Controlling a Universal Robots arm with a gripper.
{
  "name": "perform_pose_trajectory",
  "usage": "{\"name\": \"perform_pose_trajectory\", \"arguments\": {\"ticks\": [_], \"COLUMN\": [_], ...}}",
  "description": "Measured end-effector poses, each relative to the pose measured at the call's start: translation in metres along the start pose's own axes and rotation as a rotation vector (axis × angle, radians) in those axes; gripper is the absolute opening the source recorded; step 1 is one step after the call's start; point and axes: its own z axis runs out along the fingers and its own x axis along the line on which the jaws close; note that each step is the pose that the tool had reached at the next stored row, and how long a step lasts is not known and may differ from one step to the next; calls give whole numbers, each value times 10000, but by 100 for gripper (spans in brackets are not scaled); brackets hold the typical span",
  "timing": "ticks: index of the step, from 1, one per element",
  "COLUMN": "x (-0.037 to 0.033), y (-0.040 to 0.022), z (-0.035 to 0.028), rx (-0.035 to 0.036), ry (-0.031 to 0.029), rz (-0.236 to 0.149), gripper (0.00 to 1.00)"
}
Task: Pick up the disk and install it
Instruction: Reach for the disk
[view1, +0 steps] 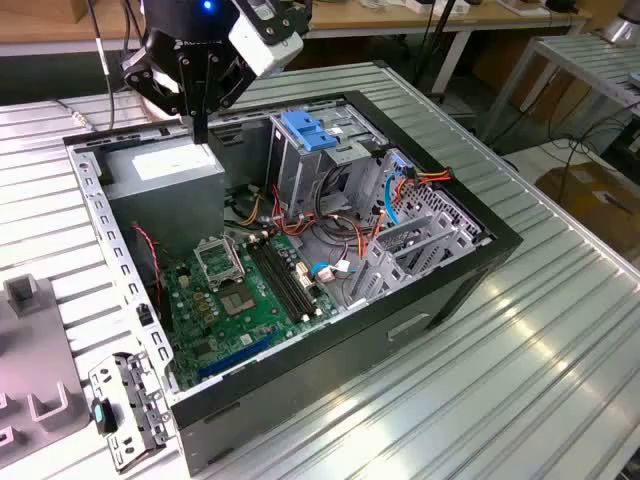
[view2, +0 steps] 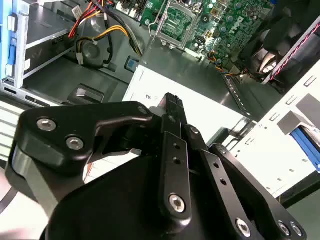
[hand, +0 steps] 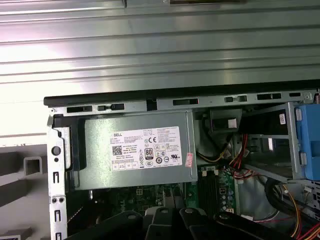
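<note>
1. Disk (view2: 305, 142): in the second wrist view a light-blue strip, seemingly its bracket, lies among pale blocks (view2: 280, 125) just outside the wall of the case (view2: 240, 102). No more of it can be told.
2. Gripper (view1: 200, 133) (view2: 171, 100): the jaws are pressed together and pinch nothing. It hangs just above the power supply (view1: 165, 165).
3. Power supply: a grey box with a white sticker, in the far corner of the case toward the exterior view's left.
4. Case: open on top, resting in the middle of the ribbed metal worktop (view1: 560, 330).
5. Cage (view1: 305, 150): grey metal with a blue plastic top, upright beside the power supply, toward the exterior view's right.
6. Motherboard (view1: 240, 300): green, flat on the case floor, nearer the worktop's front edge than the power supply.
</note>
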Motion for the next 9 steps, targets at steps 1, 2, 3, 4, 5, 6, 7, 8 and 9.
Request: {"name": "perform_pose_trajectory", "arguments": {"ticks": [1,2,3,4,5,6,7,8,9], "x": [0,0,0,0,1,6,10,14,20], "y": [0,0,0,0,0,-1,-1,-1,-2], "z": [0,0,0,0,0,0,0,0,0], "rx": [0,0,0,0,1,1,0,0,-1], "ry": [0,0,0,0,0,0,0,0,0], "rz": [-1,-1,0,0,0,1,1,1,0], "gripper": [11,11,11,11,11,11,11,11,11]}}
